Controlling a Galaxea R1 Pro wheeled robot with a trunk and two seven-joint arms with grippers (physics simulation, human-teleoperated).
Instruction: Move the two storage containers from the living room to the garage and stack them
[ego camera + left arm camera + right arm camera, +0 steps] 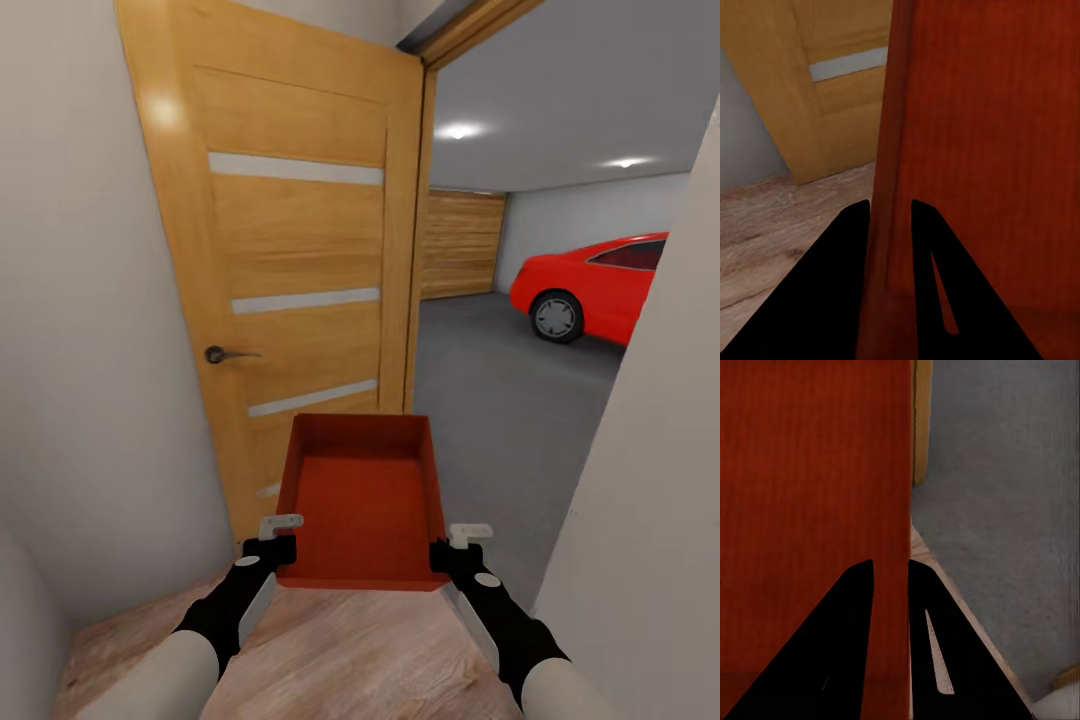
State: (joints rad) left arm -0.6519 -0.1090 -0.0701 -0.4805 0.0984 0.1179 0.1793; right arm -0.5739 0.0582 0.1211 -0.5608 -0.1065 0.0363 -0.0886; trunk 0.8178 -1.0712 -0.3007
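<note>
One orange-red storage container (362, 497) is held up in front of me, open top showing, level with the doorway. My left gripper (270, 551) is shut on its near left corner wall, and my right gripper (450, 555) is shut on its near right corner wall. In the left wrist view the container wall (975, 135) runs between the two dark fingers (832, 285). The right wrist view shows the container's other wall (810, 495) pinched the same way by the fingers (844, 637). Beyond the doorway lies the garage with its dark grey floor (500, 400).
An open wooden door (290, 280) with a handle (218, 354) stands close on the left. A white wall (650, 500) edges the doorway on the right. A red car (600, 285) and a plank door (462, 245) are inside the garage. Light wood flooring (360, 650) lies under me.
</note>
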